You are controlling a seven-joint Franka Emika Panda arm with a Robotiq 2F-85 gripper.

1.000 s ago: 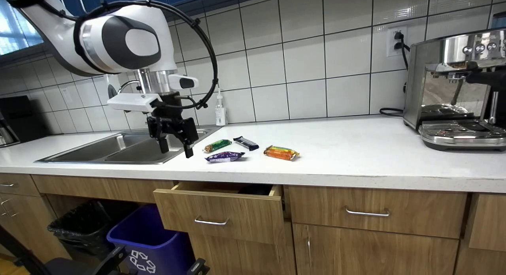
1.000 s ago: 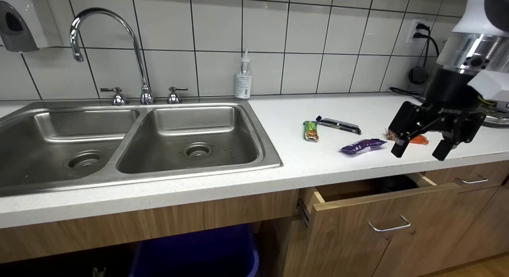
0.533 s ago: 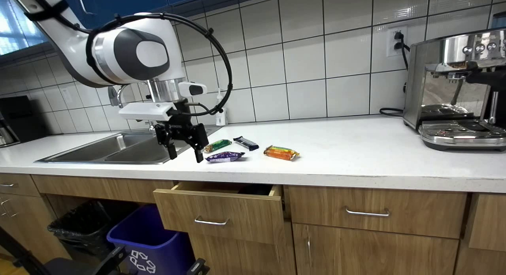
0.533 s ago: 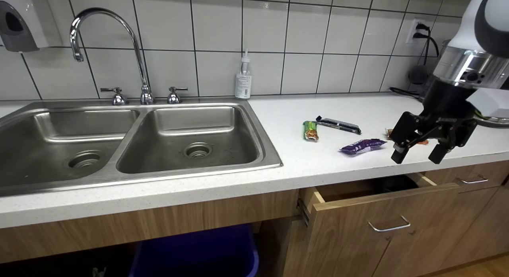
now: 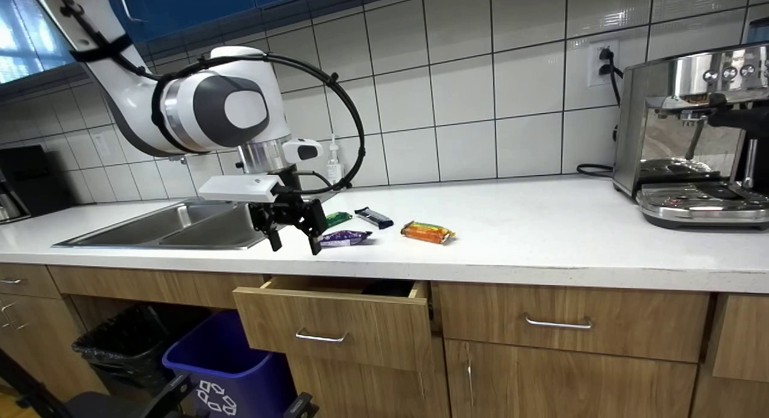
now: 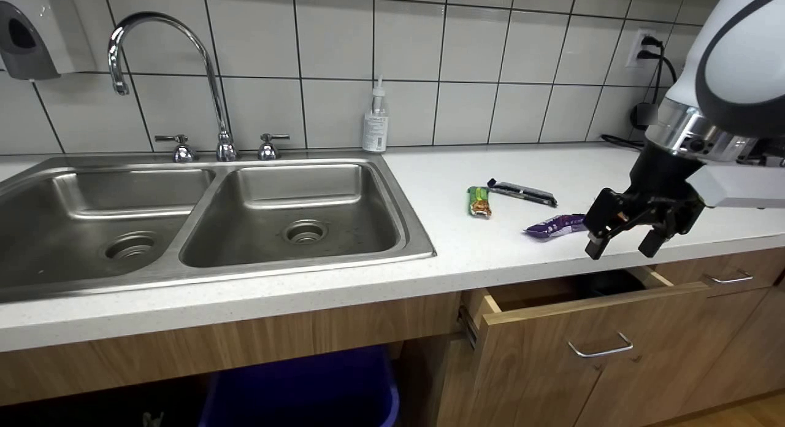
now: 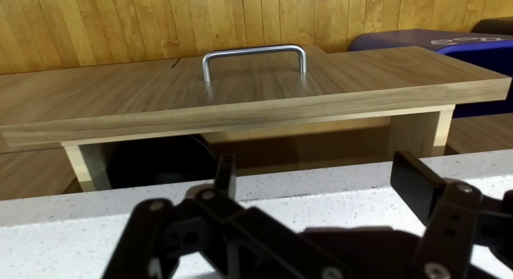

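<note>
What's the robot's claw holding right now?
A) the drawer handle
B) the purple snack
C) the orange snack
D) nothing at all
D: the gripper stands open, and the wrist view shows nothing gripped between its fingers; the purple snack and orange snack lie on the counter, and the drawer handle is apart from the fingers.

The brown wooden drawer (image 5: 336,313), which has a U-shaped silver metal handle (image 7: 254,51), is pulled partly out below the white speckled countertop (image 5: 541,226). On this countertop, near the front edge, lies flat one small snack in a shiny purple wrapper (image 6: 553,227)
</note>
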